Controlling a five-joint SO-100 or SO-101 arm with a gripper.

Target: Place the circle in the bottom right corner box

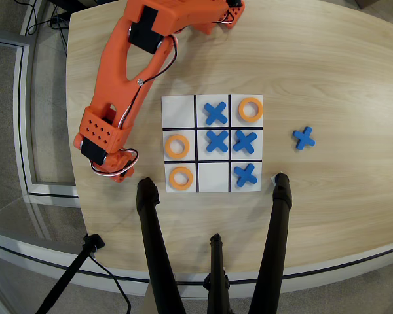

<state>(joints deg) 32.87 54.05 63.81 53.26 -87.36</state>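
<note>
Pale wooden worktop. My end effector sits left of the board; its spread I cannot tell. Rings crowd the board, and a careless reach might knock them.

We take this for a lab or office: a pale wood-grain table with a curved edge; black tripod legs over it; cables on grey floor; glass partition rails
</note>
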